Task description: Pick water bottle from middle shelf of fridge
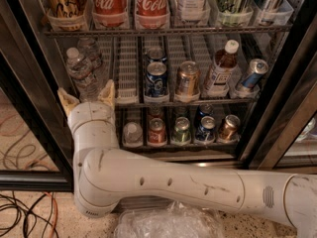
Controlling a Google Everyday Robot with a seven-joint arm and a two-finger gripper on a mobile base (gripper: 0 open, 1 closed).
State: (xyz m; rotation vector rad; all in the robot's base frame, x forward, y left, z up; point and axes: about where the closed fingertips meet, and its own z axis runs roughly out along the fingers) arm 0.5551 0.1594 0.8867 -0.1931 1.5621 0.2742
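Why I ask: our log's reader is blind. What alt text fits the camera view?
A white robot arm reaches into a drinks fridge, its tool open and flanking the base of a clear water bottle at the left end of the middle shelf. Cans and a brown-liquid bottle stand to its right; more cans sit below.
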